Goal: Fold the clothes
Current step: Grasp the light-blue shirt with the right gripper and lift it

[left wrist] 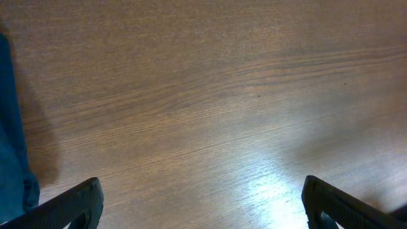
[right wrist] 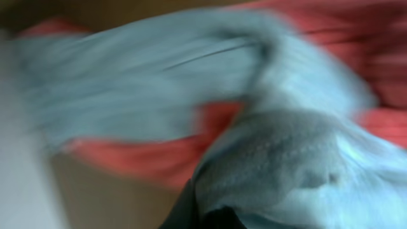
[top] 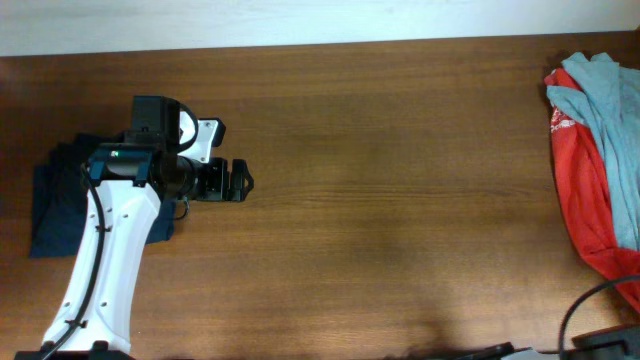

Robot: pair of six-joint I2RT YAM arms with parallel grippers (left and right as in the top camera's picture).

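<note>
The clothes lie in two places on a brown wood-grain tabletop (top: 400, 200). A folded dark navy garment (top: 50, 215) sits at the left end, and a loose heap sits at the right edge, where a pale grey-blue T-shirt (top: 612, 110) drapes over a red shirt (top: 585, 200) with white print. At the front right corner a black cable (top: 575, 310) curls over the wood. Behind the back edge of the tabletop runs a pale wall (top: 300, 20).

From overhead, the white left arm (top: 110, 270) reaches across the navy garment and covers part of it. The left claw (top: 240, 180) hangs over wood just beyond the cloth. The left wrist view adds what the overhead misses: its two fingers (left wrist: 76, 207) stand wide apart at the lower corners with nothing between them. A glossy patch of light lies on the grain, and a strip of navy cloth shows at the left edge.

Only the right wrist view shows the right claw (right wrist: 191, 213), as a dark sliver at the bottom edge. It is closed, with grey-blue cloth bunched right against it and red cloth behind.

That view is heavily blurred, so whether the cloth is pinched cannot be told. The heap is cut off by the right edge of the overhead view. The white print is too small to read.
</note>
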